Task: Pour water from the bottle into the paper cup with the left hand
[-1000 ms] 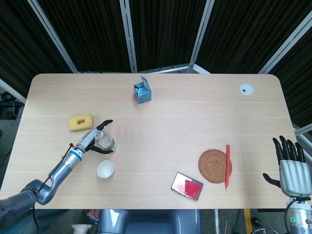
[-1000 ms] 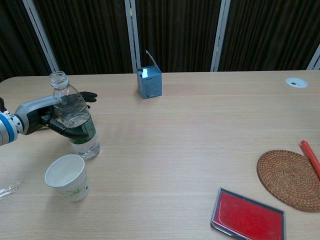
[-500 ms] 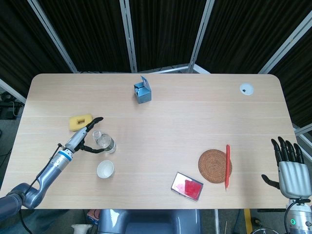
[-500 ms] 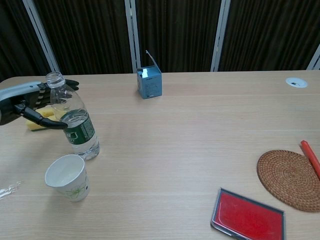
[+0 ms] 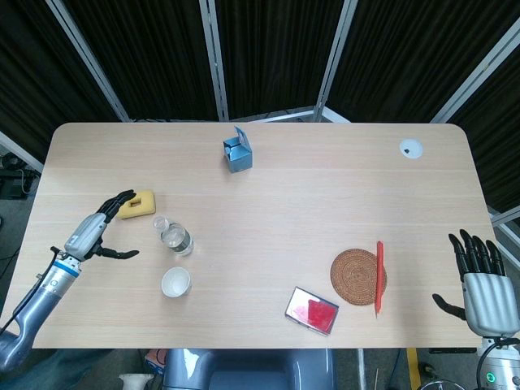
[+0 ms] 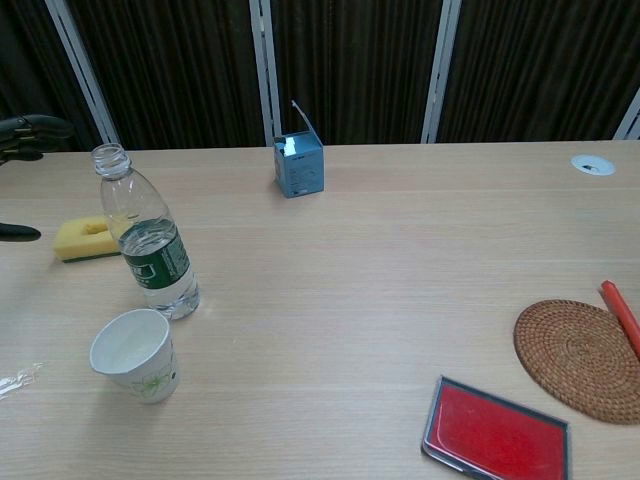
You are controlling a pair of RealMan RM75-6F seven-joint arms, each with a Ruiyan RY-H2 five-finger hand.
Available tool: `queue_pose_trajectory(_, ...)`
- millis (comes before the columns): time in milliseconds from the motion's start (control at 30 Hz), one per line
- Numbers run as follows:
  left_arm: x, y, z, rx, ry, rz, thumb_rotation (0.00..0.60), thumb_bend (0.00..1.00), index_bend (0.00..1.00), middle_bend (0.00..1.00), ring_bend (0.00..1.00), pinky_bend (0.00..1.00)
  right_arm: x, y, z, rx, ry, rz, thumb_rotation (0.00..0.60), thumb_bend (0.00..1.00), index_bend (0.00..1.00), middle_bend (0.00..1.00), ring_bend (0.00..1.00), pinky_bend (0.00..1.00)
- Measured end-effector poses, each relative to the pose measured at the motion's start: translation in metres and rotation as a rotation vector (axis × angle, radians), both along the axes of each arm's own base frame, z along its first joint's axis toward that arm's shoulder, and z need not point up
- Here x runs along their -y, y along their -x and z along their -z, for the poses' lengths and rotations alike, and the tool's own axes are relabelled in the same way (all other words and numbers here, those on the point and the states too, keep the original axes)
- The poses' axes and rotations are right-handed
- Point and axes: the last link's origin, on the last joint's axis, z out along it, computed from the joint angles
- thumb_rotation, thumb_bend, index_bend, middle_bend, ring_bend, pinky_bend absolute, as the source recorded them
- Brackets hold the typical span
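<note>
An uncapped clear water bottle [image 5: 174, 236] [image 6: 147, 235] with a green label stands upright on the table, partly filled. In front of it sits a white paper cup [image 5: 175, 282] [image 6: 135, 355], upright. My left hand [image 5: 96, 231] is open, fingers spread, well to the left of the bottle and apart from it; in the chest view only its dark fingertips [image 6: 25, 126] show at the left edge. My right hand [image 5: 483, 275] hangs open off the table's right front corner, holding nothing.
A yellow sponge [image 5: 136, 204] [image 6: 87, 239] lies just beyond my left hand. A blue open box [image 5: 237, 153] [image 6: 299, 162] stands at the back. A woven coaster [image 5: 358, 276], a red pen [image 5: 379, 279] and a red-covered case [image 5: 312, 309] lie front right.
My left hand has let go of the bottle and drawn back to the left, fingers opening. The bottle stays upright where it was set. My right hand has moved slightly.
</note>
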Motion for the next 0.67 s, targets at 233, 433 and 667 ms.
queue_pose_trajectory(233,0.036,-0.003,-0.028,-0.286,-0.222,0.052,0.600,0.04,0.00,0.00,0.00,0.00,-0.003,-0.002,-0.003,0.021,-0.004,-0.016,0.600,0.00,0.00,0.00,0.00,0.00)
queue_pose_trajectory(433,0.083,-0.014,-0.057,-0.441,-0.391,-0.022,0.600,0.04,0.00,0.00,0.00,0.00,-0.005,-0.005,-0.009,0.028,0.005,-0.042,0.600,0.00,0.00,0.00,0.00,0.00)
queue_pose_trajectory(667,0.113,-0.010,-0.079,-0.557,-0.439,-0.090,0.600,0.04,0.00,0.00,0.00,0.00,-0.006,-0.005,-0.012,0.016,0.006,-0.053,0.600,0.00,0.00,0.00,0.00,0.00)
